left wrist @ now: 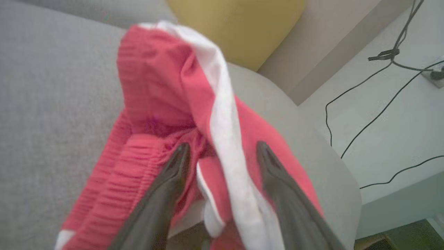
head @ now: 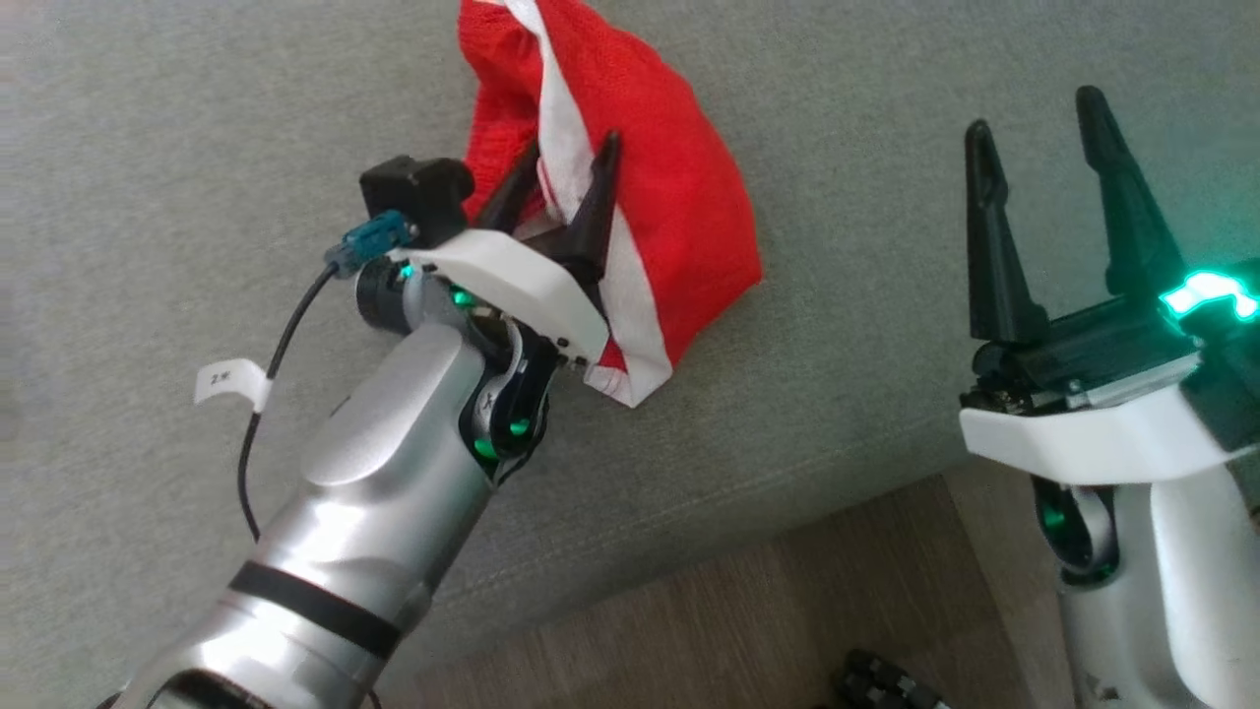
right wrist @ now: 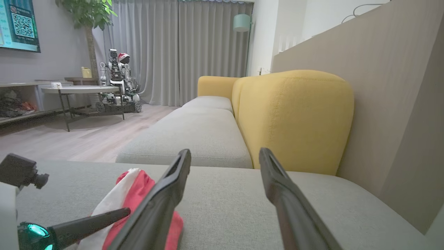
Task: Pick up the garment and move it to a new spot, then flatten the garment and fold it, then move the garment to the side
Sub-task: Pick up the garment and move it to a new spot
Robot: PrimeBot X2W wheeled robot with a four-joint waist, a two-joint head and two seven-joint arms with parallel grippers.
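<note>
A red garment [head: 669, 177] with white stripes lies crumpled on the grey sofa seat [head: 197, 148]. My left gripper [head: 573, 148] is down on its near side, jaws open. Its two dark fingers straddle a fold of red cloth and a white stripe, seen close in the left wrist view on the garment [left wrist: 156, 86] around the gripper [left wrist: 222, 145]. Nothing is pinched. My right gripper [head: 1032, 110] hovers open over bare seat to the garment's right, with nothing between its fingers. The right wrist view has the garment [right wrist: 138, 187] low on the left of that gripper [right wrist: 224, 152].
The seat's front edge runs diagonally, with wooden floor [head: 768, 611] below it. A yellow cushion [right wrist: 295, 114] stands behind the seat. Black cables [left wrist: 381, 104] trail over a pale surface beyond the sofa end. Another robot [right wrist: 118, 76] and a round table [right wrist: 79, 90] stand far off.
</note>
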